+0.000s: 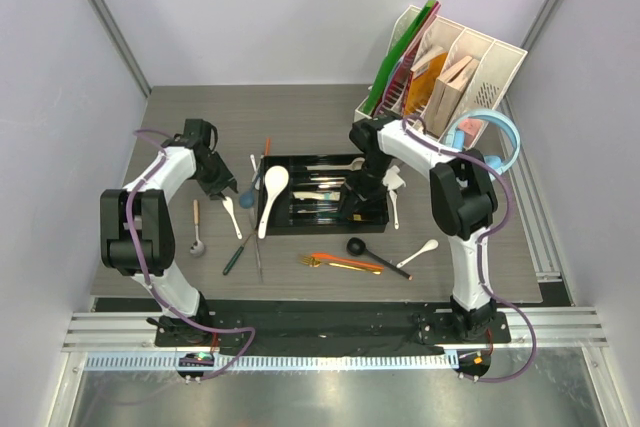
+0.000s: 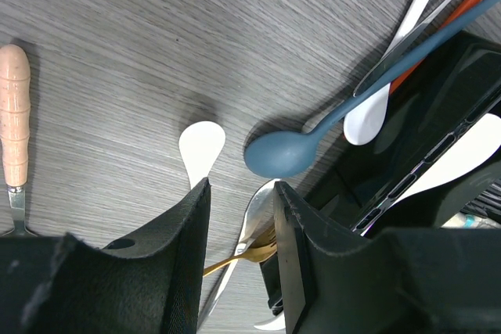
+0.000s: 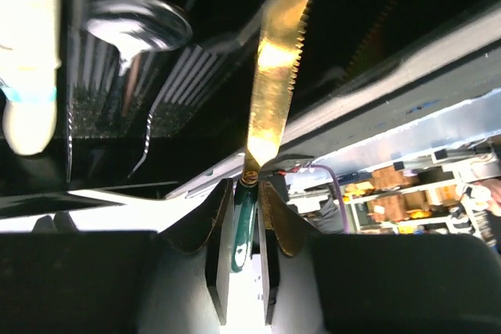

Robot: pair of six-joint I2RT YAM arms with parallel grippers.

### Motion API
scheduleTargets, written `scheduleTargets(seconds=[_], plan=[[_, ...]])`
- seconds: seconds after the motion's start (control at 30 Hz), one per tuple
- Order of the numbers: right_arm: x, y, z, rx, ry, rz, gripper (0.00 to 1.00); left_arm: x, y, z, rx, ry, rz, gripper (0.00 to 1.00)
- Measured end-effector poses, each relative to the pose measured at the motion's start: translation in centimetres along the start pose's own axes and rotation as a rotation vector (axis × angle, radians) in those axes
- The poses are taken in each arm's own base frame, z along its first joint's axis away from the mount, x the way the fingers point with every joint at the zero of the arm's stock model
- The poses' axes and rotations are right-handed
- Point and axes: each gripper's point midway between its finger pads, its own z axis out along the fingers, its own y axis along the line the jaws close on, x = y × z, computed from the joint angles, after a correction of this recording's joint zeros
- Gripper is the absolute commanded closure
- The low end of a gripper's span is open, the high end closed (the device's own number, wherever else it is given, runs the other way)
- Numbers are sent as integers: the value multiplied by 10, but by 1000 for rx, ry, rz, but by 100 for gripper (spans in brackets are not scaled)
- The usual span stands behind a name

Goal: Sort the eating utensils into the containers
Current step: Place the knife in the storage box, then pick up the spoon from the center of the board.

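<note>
Tray part-filled, many utensils outside — right gripper pinching gold knife over it, left gripper half-open, empty.

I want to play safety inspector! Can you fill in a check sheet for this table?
Surface: grey wood-grain table, no spills seen.
Job's things: black tray holds some cutlery; white spoon lies across its left edge; black spoon and orange utensil lie on the table in front.
Clutter: white file organiser and light-blue headphones, far right.
Grippers: left gripper open, a steel spoon showing between its fingers; right gripper closed on a gold knife, blade over the tray.
Cables: purple cables along both arms.
Surroundings: pale walls; metal rails at the near edge.
</note>
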Motion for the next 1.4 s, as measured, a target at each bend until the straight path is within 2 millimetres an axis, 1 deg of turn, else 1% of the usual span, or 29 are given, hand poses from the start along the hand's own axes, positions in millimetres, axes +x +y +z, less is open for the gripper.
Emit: scheduleTargets(seconds=[0.2,0.37,0.43,0.57,0.63,0.73,0.77,0.8,0.87,0.97,1.03,1.1,1.17,1.2,1.3,1.37,1.4], plan=[[-5,10,12,16,4,-20,70,-1,2,0,-3,-2,-3,62],[-5,13,13,13,7,-35,67,-2,3,0,-10,-6,-5,62],[-4,14,12,8,7,-47,61,-2,4,0,-12,-7,-4,62],[-2,22,0,-33,-2,-94,56,-2,5,0,-17,-3,-5,62],[-5,30,-13,-83,-23,-147,52,-1,6,0,-19,-1,-7,62],[-17,28,-33,-140,-58,-215,49,-1,8,0,-27,0,-8,62],[-21,20,-43,-160,-75,-276,49,-1,8,0,-29,-1,-9,62],[-26,18,-48,-169,-79,-277,48,-1,9,0,-32,-1,-9,62],[-34,3,-61,-195,-105,-369,47,-1,10,0,-37,-1,-9,62],[-40,-20,-68,-171,-163,-527,46,0,11,0,-40,3,-10,62],[-42,-25,-66,-138,-238,-654,46,0,11,-1,-42,4,-10,62],[-43,-33,-59,-69,-348,-803,46,1,12,-1,-48,7,-10,62],[-44,-42,-53,-9,-433,-912,46,0,13,-2,-54,6,-11,62],[-46,-53,-50,41,-485,-972,46,0,13,-3,-56,5,-11,62],[-54,-81,-46,111,-579,-1078,45,-3,11,-6,-57,3,-13,62],[-69,-100,-48,149,-643,-1106,41,-6,9,-9,-56,-4,-14,62],[-78,-106,-49,165,-673,-1116,36,-9,8,-11,-54,-9,-14,62]])
